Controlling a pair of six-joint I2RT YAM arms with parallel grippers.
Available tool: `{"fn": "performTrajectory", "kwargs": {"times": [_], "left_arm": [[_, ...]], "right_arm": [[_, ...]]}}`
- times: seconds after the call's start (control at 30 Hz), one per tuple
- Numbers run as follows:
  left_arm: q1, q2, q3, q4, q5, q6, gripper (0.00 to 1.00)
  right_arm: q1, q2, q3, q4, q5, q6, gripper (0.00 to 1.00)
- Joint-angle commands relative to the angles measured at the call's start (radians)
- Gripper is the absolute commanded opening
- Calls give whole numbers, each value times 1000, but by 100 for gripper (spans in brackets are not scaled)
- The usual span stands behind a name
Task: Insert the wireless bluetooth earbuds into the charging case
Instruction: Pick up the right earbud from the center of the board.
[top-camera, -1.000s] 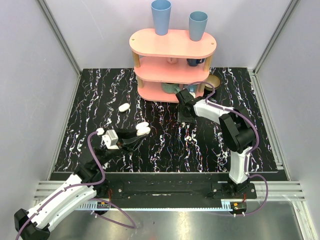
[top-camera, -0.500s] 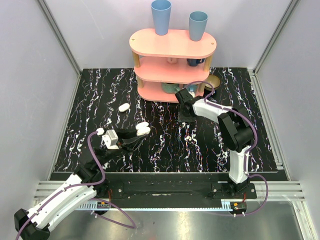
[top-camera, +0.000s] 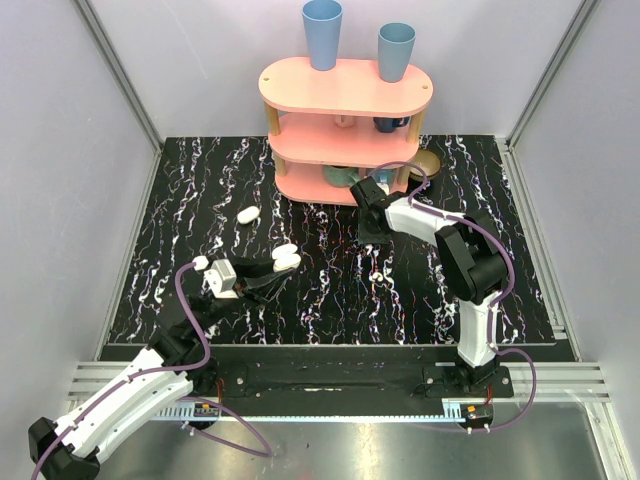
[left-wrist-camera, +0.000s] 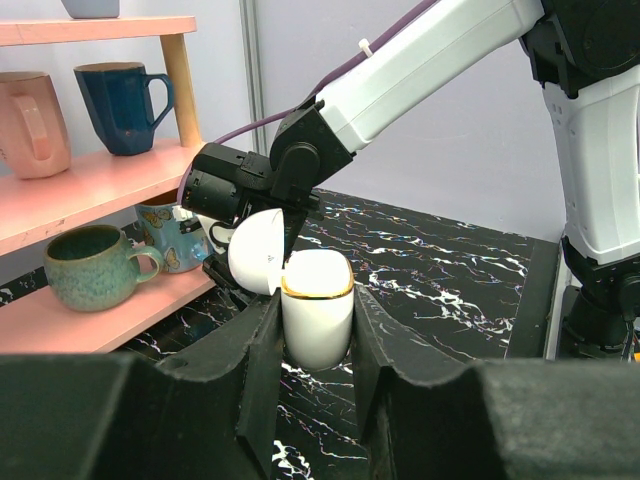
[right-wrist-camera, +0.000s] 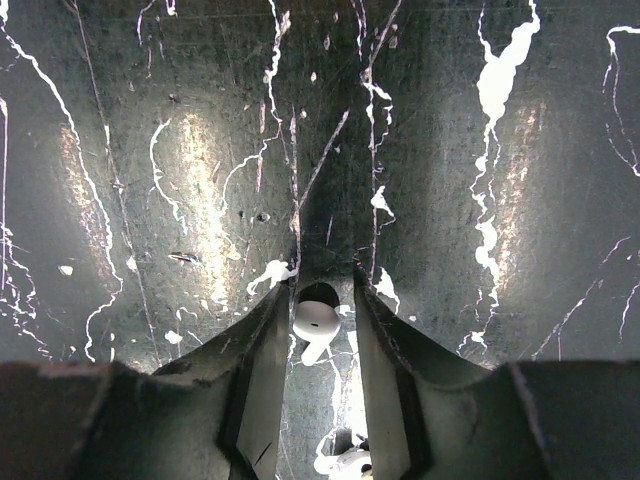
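We judge this the pickup step. Left claw (left-wrist-camera: 316, 345) clamps the open charging case (left-wrist-camera: 318, 305). Right claw (right-wrist-camera: 322, 292) straddles an earbud (right-wrist-camera: 315, 322) on the desk (right-wrist-camera: 150, 150), not yet pinching. Next: squeeze, then lift.

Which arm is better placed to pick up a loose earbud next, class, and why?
Right. The right gripper straddles the earbud, jaws not yet closed on it. The left gripper is shut on the open charging case, so it has no free grip.
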Motion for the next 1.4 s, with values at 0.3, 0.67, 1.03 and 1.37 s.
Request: {"fn": "performTrajectory", "kwargs": {"times": [0.3,0.67,1.03,1.37], "left_arm": [[-2,9,22,47,-15,3,0],[-2,7,22,47,-17,3,0],[-2,1,24,34,-22,6,0],[-2,-2,28,30,-22,11,0]], "right_arm": [[12,8,19,-14,0,-20,32],[20,5,18,-14,-8,-38,39],[21,-9,-5,-23,29,45,42],[26,-14,-25,-34,71,79,42]]}}
